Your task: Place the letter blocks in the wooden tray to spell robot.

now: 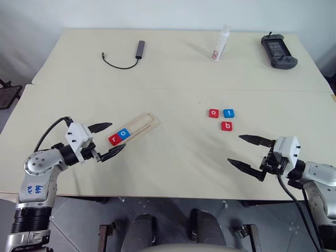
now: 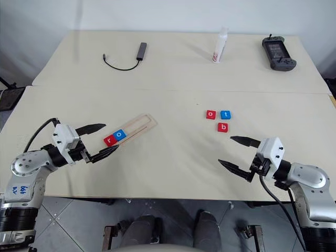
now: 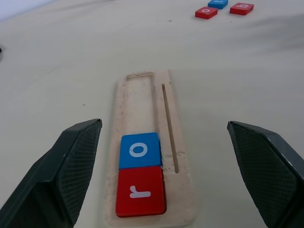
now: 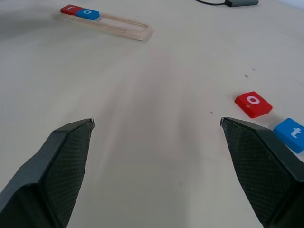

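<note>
Two-arm letter-block task, with two of five blocks seated. The wooden tray lies on the desk with its long axis running diagonally, its near end lying between the spread jaws of the left gripper and its far end pointing away from them toward the middle of the desk. The red r block occupies the end slot nearest those jaws, and the blue o block touches it on the far side; the remaining length of the groove beyond them is bare. The left jaws are released and hold nothing, one finger on each side of the tray's near end without visible contact.

The three loose blocks form a cluster well apart from the tray: the red o block and the blue t block just beside each other, and the red b block just nearer the robot. This cluster lies near the right gripper, well off its line toward the far side of the desk. The right jaws are likewise released, spread wide and empty.

The next letter needed is judged to be b. The relation governing the move: the red b block is the member of the cluster closest to the right jaws, and far from the left ones, so the right arm is the better placed to fetch it and carry it across to the vacant slot past the blue o block.
</note>
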